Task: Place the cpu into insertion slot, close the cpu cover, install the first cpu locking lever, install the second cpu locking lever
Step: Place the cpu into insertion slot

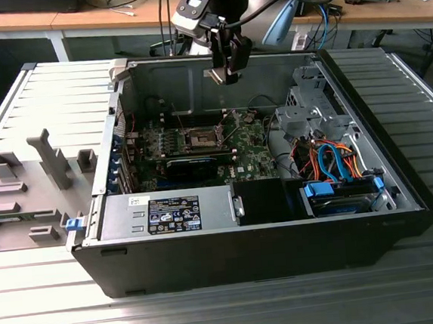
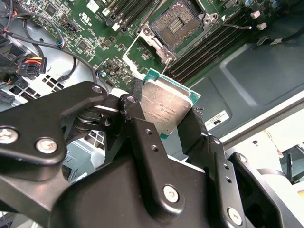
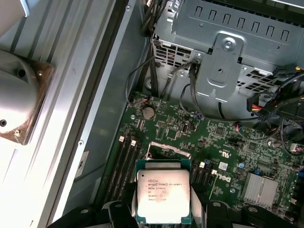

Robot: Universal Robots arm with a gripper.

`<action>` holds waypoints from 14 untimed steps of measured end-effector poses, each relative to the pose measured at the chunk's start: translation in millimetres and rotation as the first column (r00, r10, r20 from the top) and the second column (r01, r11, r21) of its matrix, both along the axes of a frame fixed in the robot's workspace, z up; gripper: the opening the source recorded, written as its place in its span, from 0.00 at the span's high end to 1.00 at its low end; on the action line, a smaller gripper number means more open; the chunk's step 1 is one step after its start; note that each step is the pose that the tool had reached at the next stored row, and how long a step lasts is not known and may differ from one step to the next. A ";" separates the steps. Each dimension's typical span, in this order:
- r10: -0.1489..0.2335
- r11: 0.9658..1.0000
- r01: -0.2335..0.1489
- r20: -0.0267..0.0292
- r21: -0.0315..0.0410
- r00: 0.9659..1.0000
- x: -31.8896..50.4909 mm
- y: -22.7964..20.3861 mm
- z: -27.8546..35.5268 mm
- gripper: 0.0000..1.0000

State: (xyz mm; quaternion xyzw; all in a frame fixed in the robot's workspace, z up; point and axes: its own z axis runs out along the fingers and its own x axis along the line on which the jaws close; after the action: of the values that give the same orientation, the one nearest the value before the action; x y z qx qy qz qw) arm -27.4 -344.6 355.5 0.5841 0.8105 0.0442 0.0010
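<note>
Cpu [image 3: 163, 197] sits clamped in the pincer [image 2: 166, 118], whose two black fingers press on opposite edges of the chip and hold nothing else. It is a small flat square with a dull silvery-grey metal lid carrying fine print, ringed by a thin green substrate edge; its face looks clean and flat in both wrist views.

In the exterior view the pincer [image 1: 227, 66] hangs in the upper centre of the frame, well above the insertion slot [image 1: 201, 138], which lies near the middle of the frame on the green motherboard [image 1: 253, 147]. The slot [image 2: 178, 23] shows a dark, bare centre inside a shiny rim, and the cpu cover [image 2: 149, 47] appears tipped up beside it.

The grip is on thin edges only, so the chip could slip or tilt. If it comes down rotated or offset, the socket contacts could probably be bent, or a corner could catch the raised cover.

The open computer case [image 1: 210, 261] rests on a ribbed metal worktop [image 1: 215, 314].
</note>
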 end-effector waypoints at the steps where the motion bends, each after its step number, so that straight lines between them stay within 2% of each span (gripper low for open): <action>1: -0.002 1.000 0.002 0.000 0.000 1.000 0.0 0.0 0.0 0.45; 14: -0.016 1.000 0.016 0.000 0.000 1.000 0.0 0.0 0.0 0.45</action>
State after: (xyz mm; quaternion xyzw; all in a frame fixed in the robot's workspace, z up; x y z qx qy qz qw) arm -27.4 -344.6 355.5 0.5907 0.8057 0.0442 0.0013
